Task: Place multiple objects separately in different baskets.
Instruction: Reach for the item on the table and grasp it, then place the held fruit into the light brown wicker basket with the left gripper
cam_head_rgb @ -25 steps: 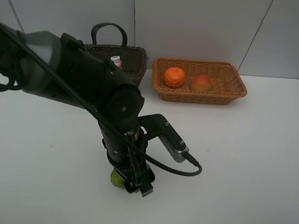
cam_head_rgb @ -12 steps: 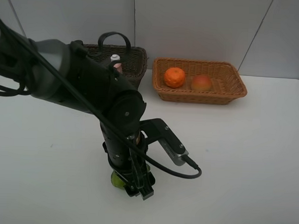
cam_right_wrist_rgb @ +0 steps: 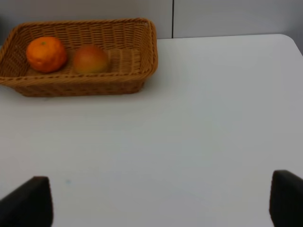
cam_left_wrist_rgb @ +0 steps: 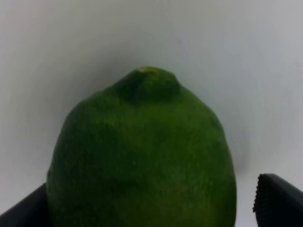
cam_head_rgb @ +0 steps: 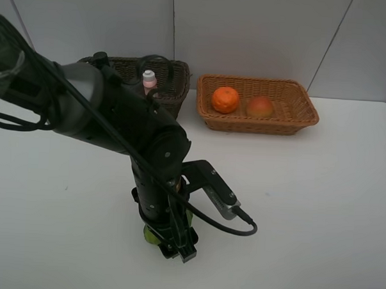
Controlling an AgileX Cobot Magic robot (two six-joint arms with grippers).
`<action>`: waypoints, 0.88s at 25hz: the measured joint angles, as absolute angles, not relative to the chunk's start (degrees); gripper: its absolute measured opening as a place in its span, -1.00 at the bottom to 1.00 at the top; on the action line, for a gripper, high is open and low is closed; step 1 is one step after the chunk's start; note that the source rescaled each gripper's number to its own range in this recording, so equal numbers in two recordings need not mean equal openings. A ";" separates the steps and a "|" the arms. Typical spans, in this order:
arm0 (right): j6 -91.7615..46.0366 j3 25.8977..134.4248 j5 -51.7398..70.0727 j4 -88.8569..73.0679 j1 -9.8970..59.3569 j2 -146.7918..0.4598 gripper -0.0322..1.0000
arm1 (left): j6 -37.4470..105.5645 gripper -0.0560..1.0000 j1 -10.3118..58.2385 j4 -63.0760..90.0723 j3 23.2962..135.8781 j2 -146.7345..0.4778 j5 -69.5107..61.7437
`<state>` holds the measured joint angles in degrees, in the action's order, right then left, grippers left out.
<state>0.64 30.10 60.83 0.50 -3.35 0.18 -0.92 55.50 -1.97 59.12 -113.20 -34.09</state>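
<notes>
One green fruit — near the worktop's front edge, between the left tool's wide fingers — ungripped.

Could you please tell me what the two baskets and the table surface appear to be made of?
Tan basket: woven wicker, seemingly glossy, judging by its visible weave.
Dark basket: similar weave, dark brown, duller.
Table: smooth, matte white surface, possibly laminate; the material is unclear.

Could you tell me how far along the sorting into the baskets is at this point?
Done: the orange and peach-like fruit lie in the light basket; the pink bottle stands in the dark basket. In hand: the left gripper straddles the green fruit on the table. Left: lifting it into a basket.
</notes>
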 joint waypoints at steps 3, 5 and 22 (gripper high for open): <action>0.64 30.10 60.83 0.50 -3.35 0.18 0.95 | -0.92 0.97 55.50 -1.97 59.12 -113.20 -34.05; 0.64 30.10 60.83 0.50 -3.35 0.18 0.95 | -0.92 0.87 55.50 -1.97 59.12 -113.20 -34.03; 0.64 30.10 60.83 0.50 -3.35 0.18 0.95 | -0.92 0.63 55.50 -1.97 59.12 -113.20 -33.92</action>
<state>0.64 30.10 60.83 0.50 -3.35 0.18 -0.92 55.50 -1.97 59.12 -113.20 -33.92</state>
